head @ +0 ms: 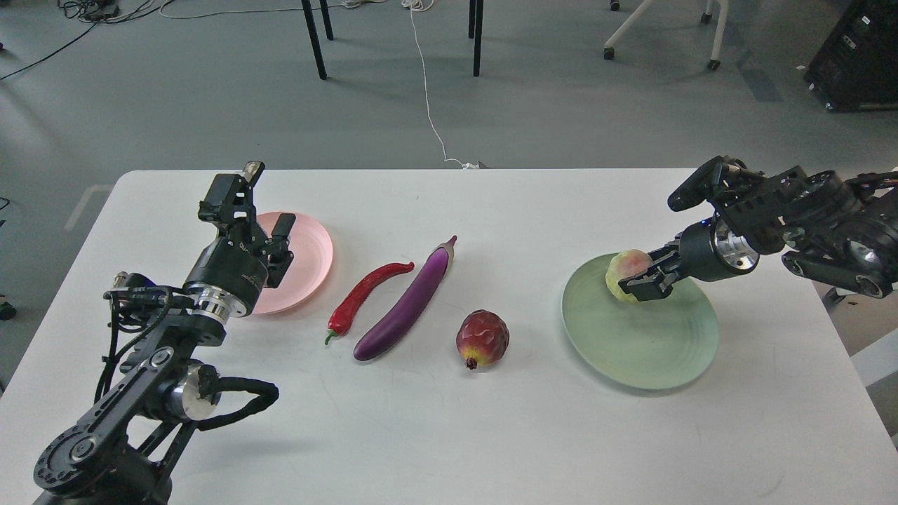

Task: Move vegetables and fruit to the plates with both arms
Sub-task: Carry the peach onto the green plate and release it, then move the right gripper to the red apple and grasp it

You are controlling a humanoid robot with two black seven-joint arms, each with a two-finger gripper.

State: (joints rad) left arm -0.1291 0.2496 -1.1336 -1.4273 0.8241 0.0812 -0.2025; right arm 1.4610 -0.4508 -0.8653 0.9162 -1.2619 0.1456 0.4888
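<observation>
While left claw [263,235] gapes, right claw [649,275] grips pale fruit [626,270] over green plate [638,337].

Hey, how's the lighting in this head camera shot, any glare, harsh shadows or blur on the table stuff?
Head view: even, soft overhead light; the eggplant and chili pepper show small glossy highlights; soft shadows beside the dark red fruit and under the green plate; everything on the white table looks sharp, no motion blur.
</observation>
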